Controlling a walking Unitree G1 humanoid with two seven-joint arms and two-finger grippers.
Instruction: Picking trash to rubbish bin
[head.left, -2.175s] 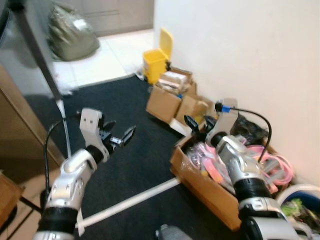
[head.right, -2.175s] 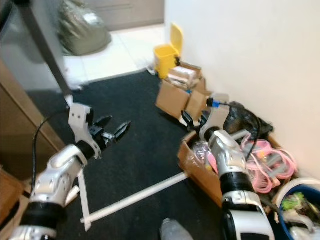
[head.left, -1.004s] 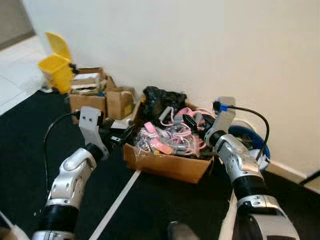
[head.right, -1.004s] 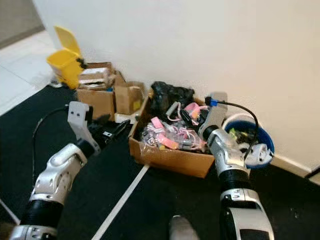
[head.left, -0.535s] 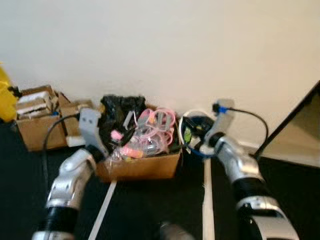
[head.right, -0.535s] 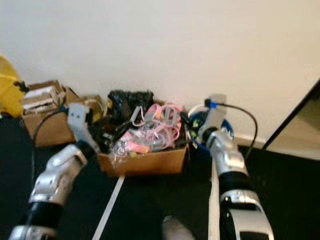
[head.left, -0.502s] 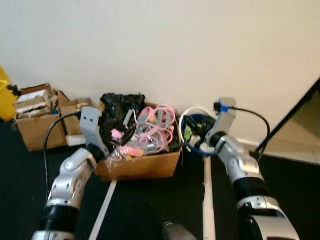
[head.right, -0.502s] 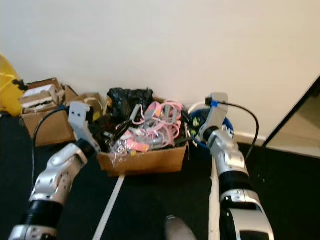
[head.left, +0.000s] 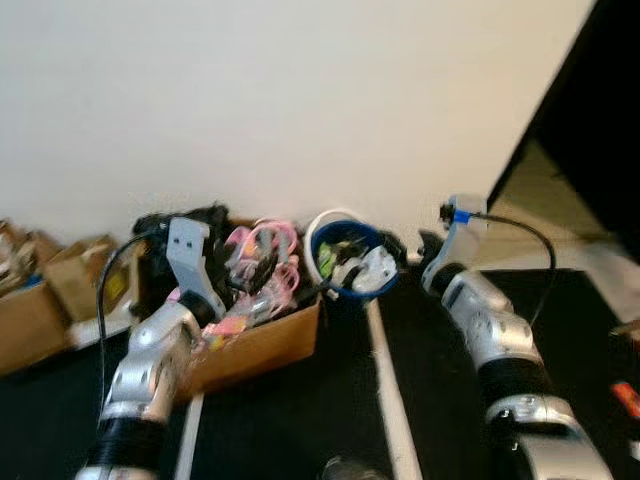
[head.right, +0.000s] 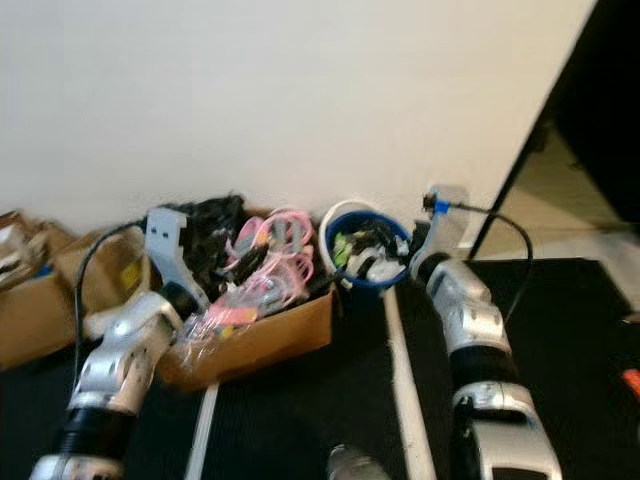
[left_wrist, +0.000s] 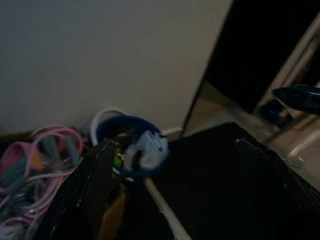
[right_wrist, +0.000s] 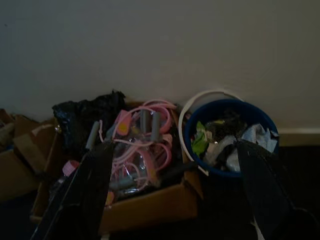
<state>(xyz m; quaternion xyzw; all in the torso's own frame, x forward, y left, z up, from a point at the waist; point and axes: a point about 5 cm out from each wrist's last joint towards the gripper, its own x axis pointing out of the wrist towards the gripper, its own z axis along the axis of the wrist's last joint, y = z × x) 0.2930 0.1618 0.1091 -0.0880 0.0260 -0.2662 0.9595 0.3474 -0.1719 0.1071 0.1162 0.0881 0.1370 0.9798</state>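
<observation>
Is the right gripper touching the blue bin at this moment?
Apart. In the right wrist view the right gripper has its two black fingers spread wide, and the blue bin stands beyond them by the wall, its rim partly hidden by the right finger.

A cardboard box (head.right: 285, 335) of pink cords (head.right: 283, 252) sat against the white wall (head.right: 250, 90); a white strip (head.right: 408, 400) crossed the black carpet (head.right: 290, 420) beside it.

Both arms are jointed silver metal with ribbed black bands at the elbows. The left pincer (head.left: 262, 268) and the right pincer (head.left: 405, 248) have long black fingers behind pale grey wrist blocks (the right carries a blue plug), each trailing a looping black cable.
</observation>
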